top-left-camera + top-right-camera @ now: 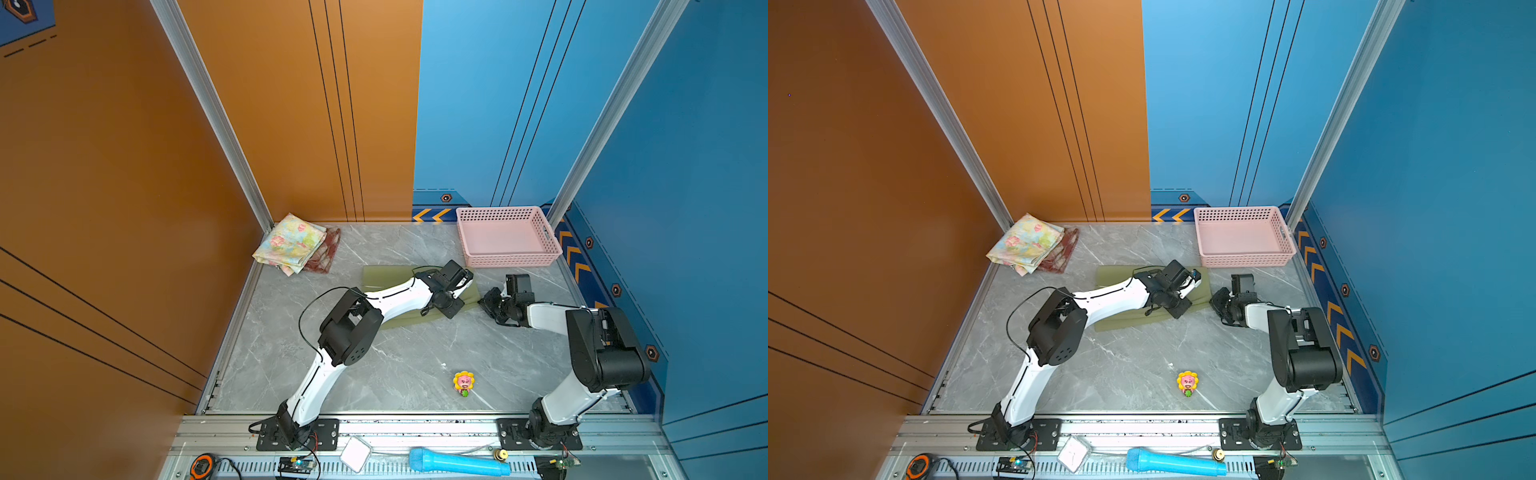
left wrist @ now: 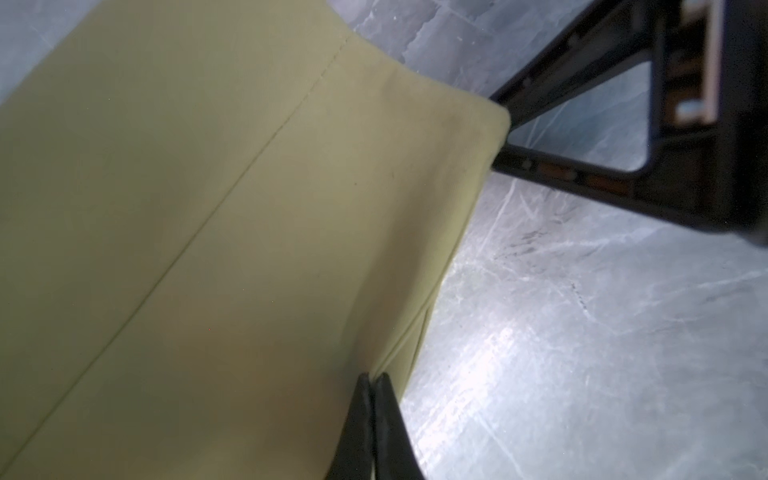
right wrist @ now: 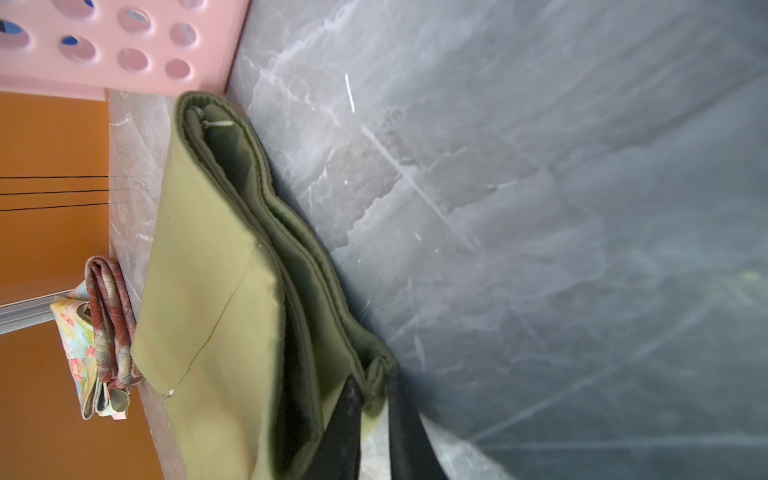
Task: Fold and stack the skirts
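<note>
Olive skirt, smooth and thickly folded, is lying at the middle of the grey marbled bench, beneath orange-and-blue walls. Left pincer is pinching its hem; right pincer is gaping slightly around a bunched corner.

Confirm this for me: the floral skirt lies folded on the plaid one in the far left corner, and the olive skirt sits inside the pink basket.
Wrong on one point: the olive skirt lies on the table beside the pink basket, not inside it, as both top views show. The floral skirt does lie folded on the plaid skirt in the far left corner.
</note>
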